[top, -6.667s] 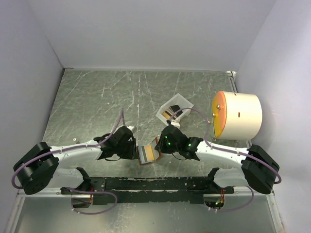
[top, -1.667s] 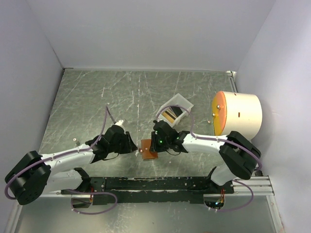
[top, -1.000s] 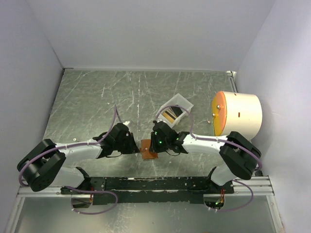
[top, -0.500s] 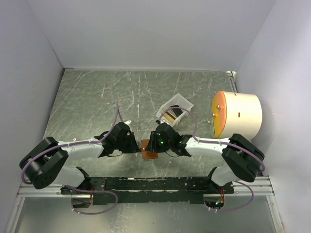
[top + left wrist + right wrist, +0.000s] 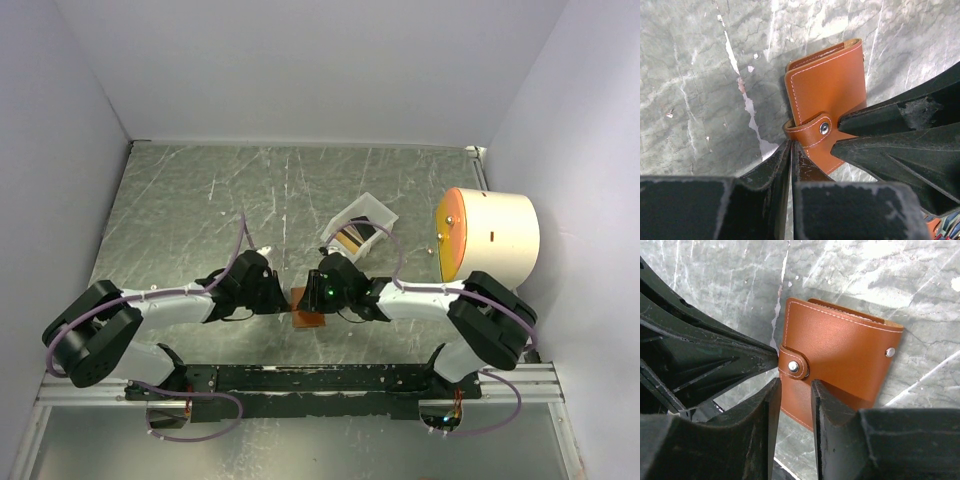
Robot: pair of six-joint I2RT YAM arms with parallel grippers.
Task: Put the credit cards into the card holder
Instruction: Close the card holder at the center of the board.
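The card holder (image 5: pixel 307 310) is a brown leather wallet, folded shut and lying flat on the table between my two grippers. Its strap (image 5: pixel 812 131) is snapped over one edge. My left gripper (image 5: pixel 791 145) is shut, its tips touching the fold of the strap (image 5: pixel 794 365). My right gripper (image 5: pixel 796 385) comes in from the other side, its jaws a little apart, with the holder's (image 5: pixel 840 350) cover showing in the gap just below the snap. Credit cards (image 5: pixel 350 237), yellow and dark, lie in the white tray; a cable partly covers them.
The white tray (image 5: pixel 378 210) sits just beyond the right gripper. A cream cylinder with an orange face (image 5: pixel 490 237) stands at the right wall. Both arms' fingertips nearly meet over the holder (image 5: pixel 827 95), so the space there is tight.
The holder, open several seconds ago, is now folded and snapped. Over the last second the left gripper has slid right up to the strap and the right jaws have parted slightly.
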